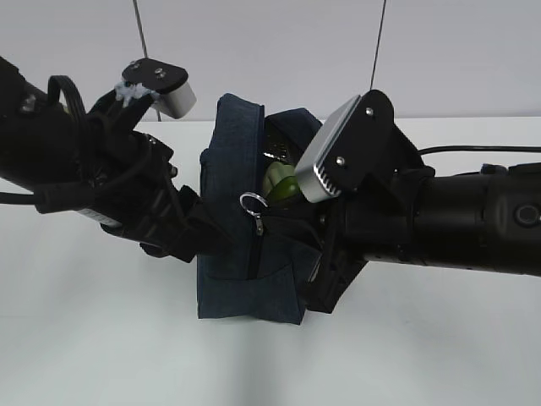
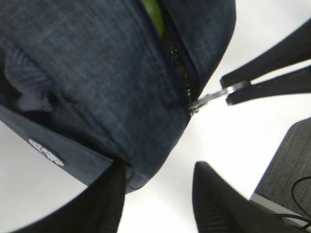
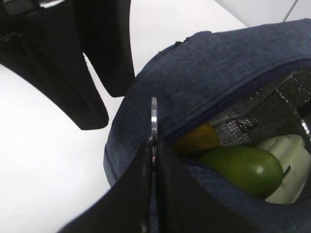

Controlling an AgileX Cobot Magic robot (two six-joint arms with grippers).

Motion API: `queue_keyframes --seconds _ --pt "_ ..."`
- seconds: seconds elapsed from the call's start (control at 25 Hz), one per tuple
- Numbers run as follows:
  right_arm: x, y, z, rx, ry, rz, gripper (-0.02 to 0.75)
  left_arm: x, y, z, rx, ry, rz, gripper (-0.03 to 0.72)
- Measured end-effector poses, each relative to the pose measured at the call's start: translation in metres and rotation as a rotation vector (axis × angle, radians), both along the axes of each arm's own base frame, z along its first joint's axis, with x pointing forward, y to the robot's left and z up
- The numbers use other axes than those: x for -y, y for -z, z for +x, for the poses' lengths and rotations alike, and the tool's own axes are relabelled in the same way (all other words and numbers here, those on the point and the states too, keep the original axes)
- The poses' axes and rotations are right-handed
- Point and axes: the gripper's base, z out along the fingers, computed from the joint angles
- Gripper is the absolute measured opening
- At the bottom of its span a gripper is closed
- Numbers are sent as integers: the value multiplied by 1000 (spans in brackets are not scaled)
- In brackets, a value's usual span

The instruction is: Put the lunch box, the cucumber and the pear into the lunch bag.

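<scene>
The lunch bag (image 1: 245,245) sits in the middle of the white table (image 1: 101,355), a boxy dark blue bag with its top partly unzipped. Inside it, in the right wrist view, I can see the cucumber (image 3: 240,167) lying at about 4 o'clock, the pear (image 3: 197,138) tucked just behind it as a bit of yellow, and the pale green lid of the lunch box (image 3: 291,165) at the far right, all against the shiny silver lining (image 3: 262,114). So all three things look to be in the bag already, and I think the job left is only to finish with the zipper. The silver ring pull (image 3: 154,119) sticks up at 12 o'clock from the right gripper (image 3: 154,153), whose two black fingers are pressed tight together on it, pinching the ring. I guess it holds the ring so that it can slide the zipper along. That arm reaches in low from 3 o'clock in the exterior view, bent down over the bag's mouth. The left gripper (image 2: 158,199) comes in from 9 o'clock, low beside the bag. Its fingers are spread apart, one finger touching the bag's bottom corner and the other out over bare table, so it holds nothing. It may have been placed there to steady the bag.
</scene>
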Motion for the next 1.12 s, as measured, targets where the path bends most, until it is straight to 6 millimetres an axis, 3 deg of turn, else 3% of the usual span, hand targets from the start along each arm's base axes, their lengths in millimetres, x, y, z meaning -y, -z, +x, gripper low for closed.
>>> queue_keyframes --seconds 0.24,0.56,0.72,0.88,1.12 --pt "0 0 0 0 0 0 0 3 1 0 -38 -24 -41 278" --pt "0 0 0 0 0 0 0 10 21 6 -104 -33 -22 272" --pt "0 0 0 -1 1 1 0 10 21 7 -100 -36 -23 182" --pt "0 -1 0 -1 2 3 0 10 21 8 -87 -43 -26 47" --pt "0 -1 0 -6 12 15 0 9 21 10 -69 -46 -22 11"
